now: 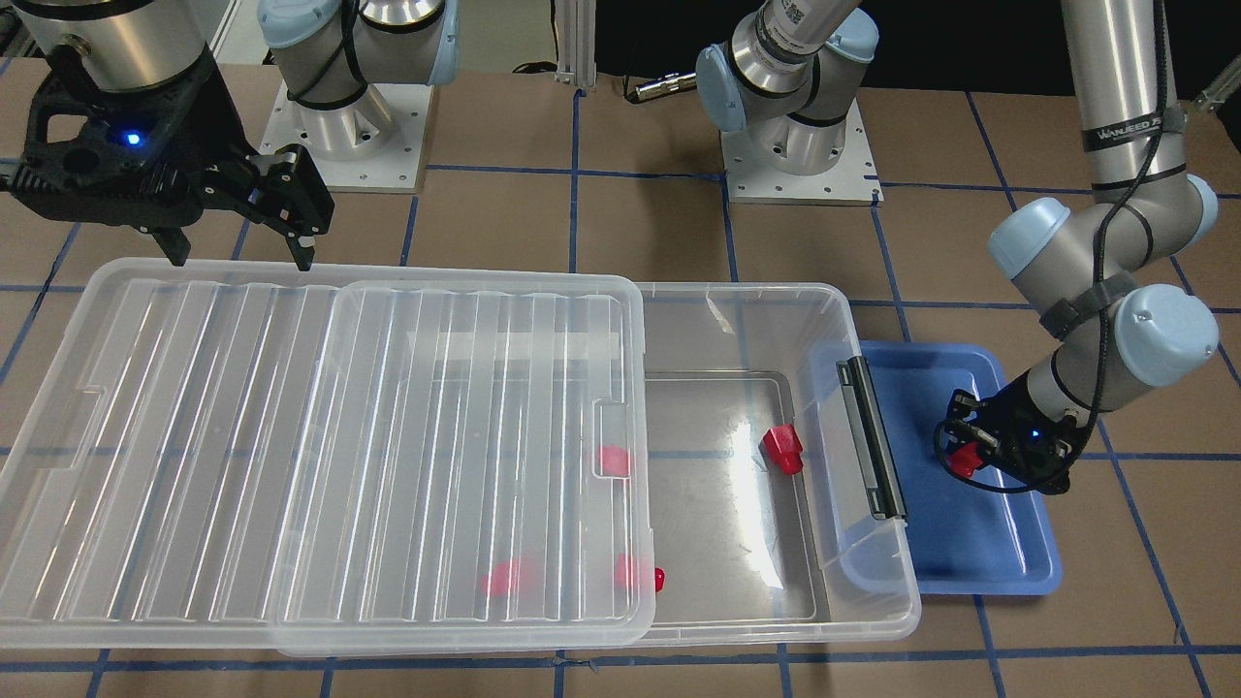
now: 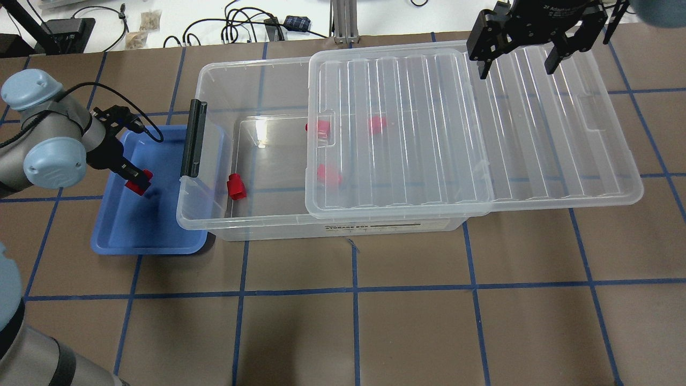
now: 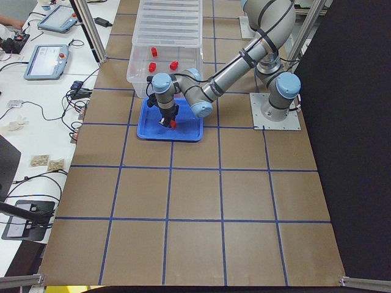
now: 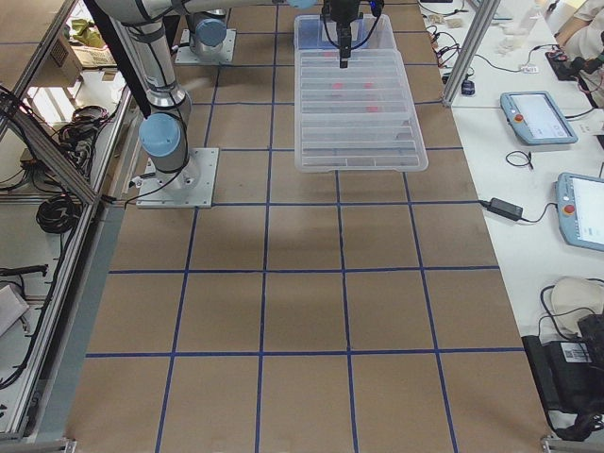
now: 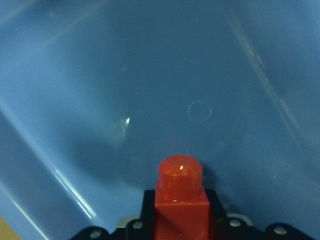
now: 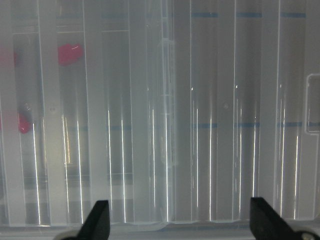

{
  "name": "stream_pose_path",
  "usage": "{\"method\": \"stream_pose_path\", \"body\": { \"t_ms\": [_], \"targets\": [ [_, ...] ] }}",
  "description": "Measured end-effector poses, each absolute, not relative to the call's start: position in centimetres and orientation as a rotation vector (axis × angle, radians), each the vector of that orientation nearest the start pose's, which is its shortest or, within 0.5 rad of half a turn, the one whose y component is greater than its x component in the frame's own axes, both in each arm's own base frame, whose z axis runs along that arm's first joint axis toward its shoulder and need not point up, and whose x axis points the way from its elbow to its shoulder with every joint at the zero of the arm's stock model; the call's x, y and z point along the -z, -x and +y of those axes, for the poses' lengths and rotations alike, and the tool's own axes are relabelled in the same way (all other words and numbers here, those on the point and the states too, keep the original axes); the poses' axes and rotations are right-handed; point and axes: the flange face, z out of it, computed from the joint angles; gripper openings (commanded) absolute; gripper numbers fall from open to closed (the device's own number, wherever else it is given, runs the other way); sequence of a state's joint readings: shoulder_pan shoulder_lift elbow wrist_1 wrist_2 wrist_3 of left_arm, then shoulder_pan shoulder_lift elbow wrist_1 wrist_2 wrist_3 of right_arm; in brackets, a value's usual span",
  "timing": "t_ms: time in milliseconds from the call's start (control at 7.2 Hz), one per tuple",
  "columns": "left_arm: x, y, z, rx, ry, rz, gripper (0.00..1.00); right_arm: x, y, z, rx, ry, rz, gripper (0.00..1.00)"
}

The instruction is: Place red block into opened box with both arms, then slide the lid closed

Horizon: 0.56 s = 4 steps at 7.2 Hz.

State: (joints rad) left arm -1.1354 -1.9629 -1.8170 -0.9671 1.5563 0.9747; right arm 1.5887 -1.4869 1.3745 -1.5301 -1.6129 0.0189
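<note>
Currently clenching the red block (image 5: 181, 200) between fingers of the left gripper (image 1: 962, 454), low over the blue tray (image 1: 970, 545) at right of the front-facing view. Hovering at upper left with the right gripper (image 1: 242, 260), fingers released, above the edge of the lid (image 1: 291, 436) lying over the left part of the box (image 1: 873, 593).

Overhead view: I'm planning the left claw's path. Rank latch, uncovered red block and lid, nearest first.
1. Latch, on the box end beside the left claw.
2. Uncovered red block, inside the box.
3. Lid, over the box's far half.
</note>
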Motion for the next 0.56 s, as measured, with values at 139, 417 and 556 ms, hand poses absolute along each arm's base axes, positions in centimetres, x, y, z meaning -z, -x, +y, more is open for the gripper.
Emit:
{"method": "stream_pose_path", "body": {
  "t_ms": [139, 417, 556],
  "targets": [
    [-24.8, -11.9, -58.0, -0.009, -0.783, 3.074, 0.0, -53.8, -13.9, -53.0, 0.116, -0.004, 3.18, 1.0],
    [-32.6, -11.2, -58.5, -0.021, -0.66, 3.109, 0.0, -53.8, -13.8, -53.0, 0.116, -0.001, 3.181, 1.0],
    [-37.3, -9.5, -58.7, -0.029, -0.585, 3.125, 0.0, -53.7, -13.8, -53.0, 0.115, 0.002, 3.181, 1.0]
  ]
}}
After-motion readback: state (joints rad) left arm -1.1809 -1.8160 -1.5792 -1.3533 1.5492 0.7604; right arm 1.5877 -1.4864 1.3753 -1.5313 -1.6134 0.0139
